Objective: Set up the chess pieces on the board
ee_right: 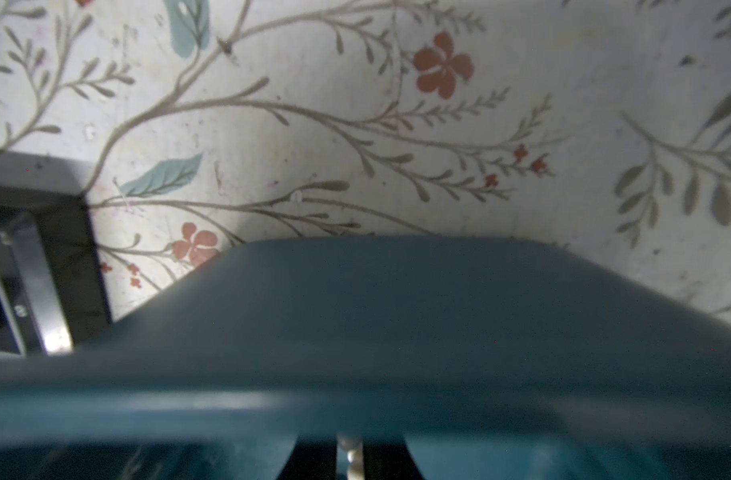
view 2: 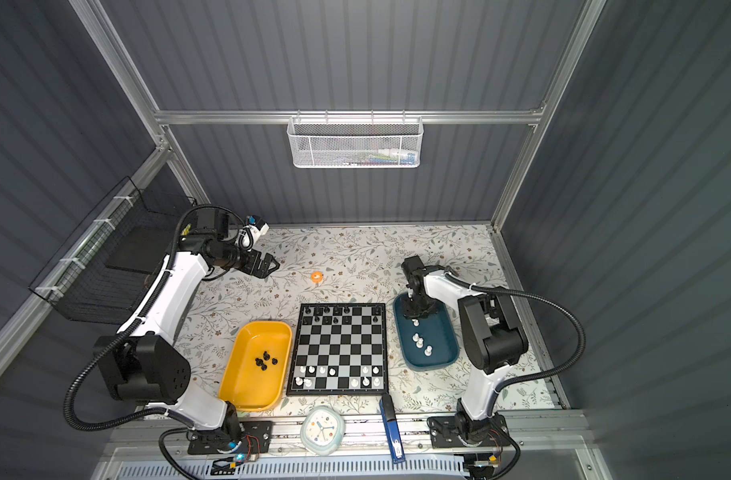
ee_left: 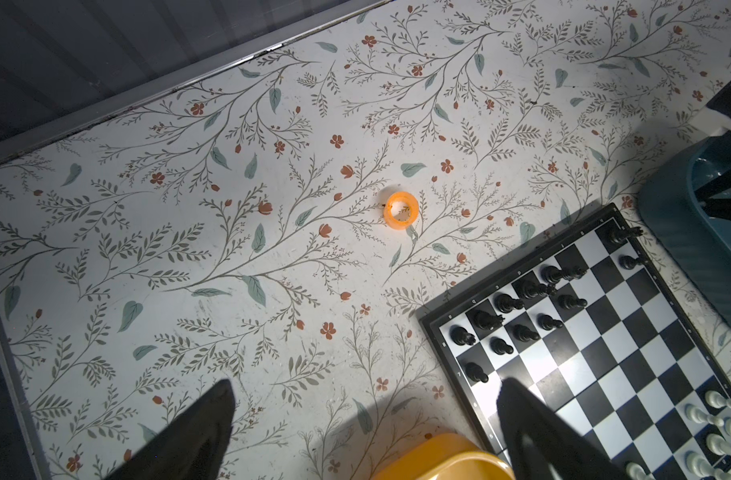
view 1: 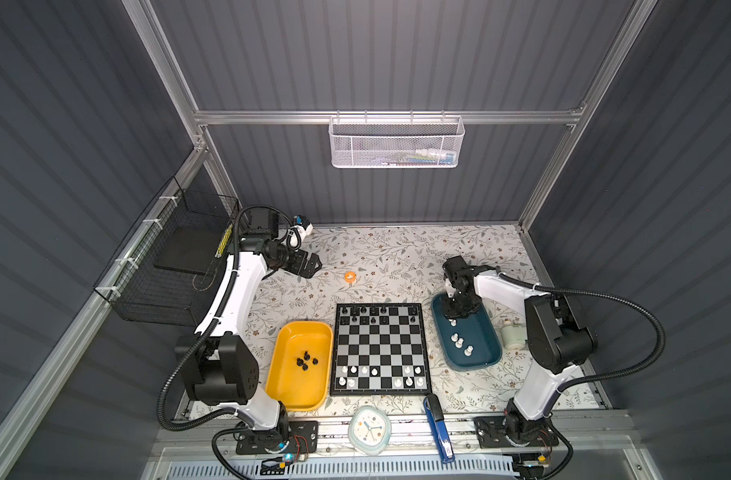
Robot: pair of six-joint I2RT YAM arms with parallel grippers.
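1. Lifting is the tricky part now. The right pincer [view 1: 455, 316] is clenched on one tiny white plastic chessman [ee_right: 349, 456], low inside the long teal plastic tray [view 1: 483, 328]. The piece is small and smooth, so I think it could slip out or twist.
2. Four more loose white chessmen [view 1: 460, 343] stand close by in that tray. A bump could knock them over.
3. The square black and silver checked board [view 1: 381, 347] lies just beside the teal tray. Its near rows already hold placed white chessmen [view 1: 408, 381], so a crooked drop might tip one.
4. The left pincer [view 1: 317, 265] is released and holds nothing. It hangs over the flowery tabletop [view 1: 397, 257], well apart from the board.
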